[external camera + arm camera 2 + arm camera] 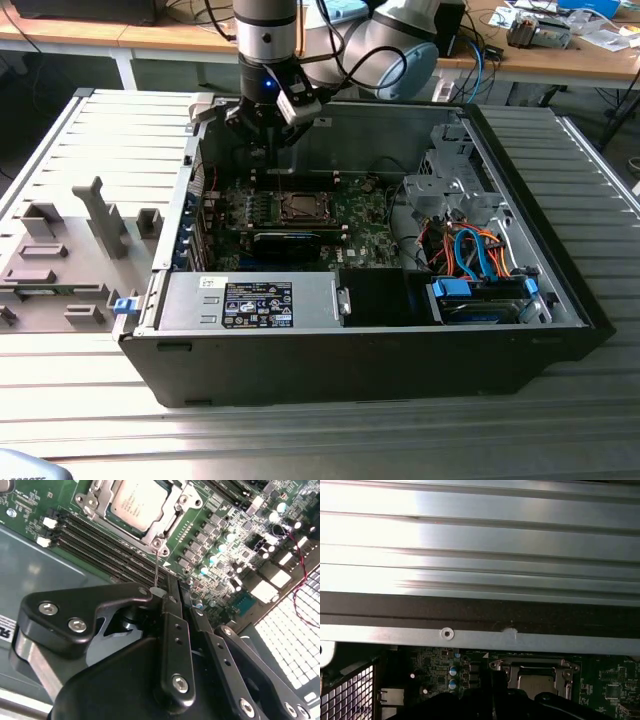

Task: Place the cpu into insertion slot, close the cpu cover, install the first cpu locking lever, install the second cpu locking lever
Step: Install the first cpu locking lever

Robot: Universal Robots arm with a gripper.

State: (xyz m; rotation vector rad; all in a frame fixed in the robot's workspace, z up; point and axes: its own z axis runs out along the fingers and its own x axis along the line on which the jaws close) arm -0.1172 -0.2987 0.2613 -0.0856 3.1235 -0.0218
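Note:
The cpu (136,500) lies with its silvery top in the insertion slot (300,207) on the green motherboard. The cpu cover (176,506) lies flat around it as a metal frame. A thin wire locking lever (157,565) rises from the socket's corner, and its pale end sits right beside my fingertips. My gripper (175,594) has its black fingers (172,630) closed together; I cannot tell whether they pinch the lever. In the exterior view my gripper (262,150) hangs over the board just behind the socket, near the case's rear wall. The first wrist view shows the cpu (535,679) past the dark gripper body.
The open computer case (560,300) rests on a ribbed metal table. Inside it are a labelled power supply (250,300), a drive cage with orange and blue cables (470,250), black memory slots (100,535) and a fan grille (295,630). Grey fixtures (70,250) stand on the exterior view's left.

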